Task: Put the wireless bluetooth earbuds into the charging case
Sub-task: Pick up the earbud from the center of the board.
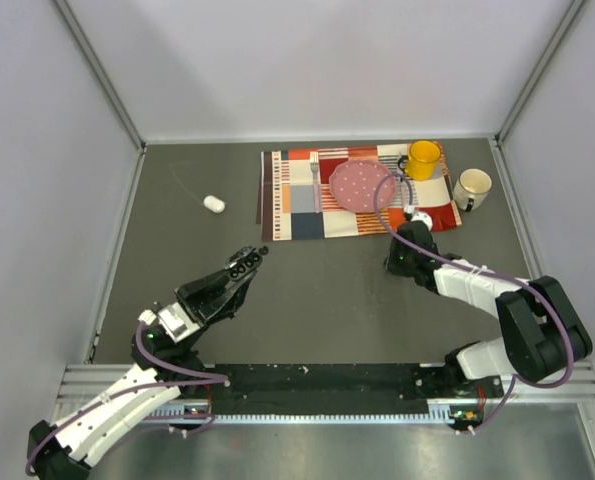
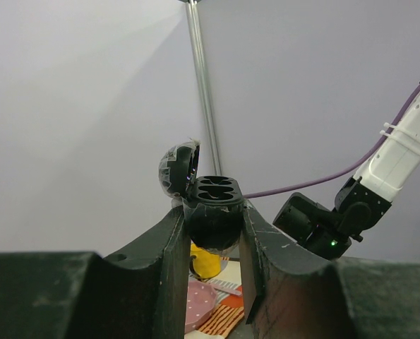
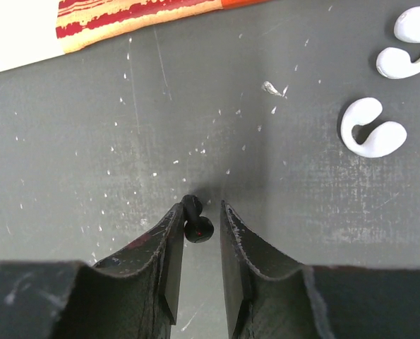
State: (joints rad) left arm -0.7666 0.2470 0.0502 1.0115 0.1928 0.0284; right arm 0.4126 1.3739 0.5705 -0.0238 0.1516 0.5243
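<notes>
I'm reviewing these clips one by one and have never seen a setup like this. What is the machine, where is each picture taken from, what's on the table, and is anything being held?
These are two robot arms bolted at the near edge of a grey table. The overhead picture looks down from above and behind them; the other two come from cameras on each wrist, looking along the fingers.

The left gripper is shut on a black charging case with its lid flipped open and both sockets empty, held up in the air.

The right gripper is down at the table with a black earbud between its fingers; whether it is gripped yet I can't tell. Two white earbuds lie nearby.

Farther back lies a patchwork cloth with a pink plate, a fork and a yellow mug. A white mug stands beside it, and a small white pod lies alone to the left.
</notes>
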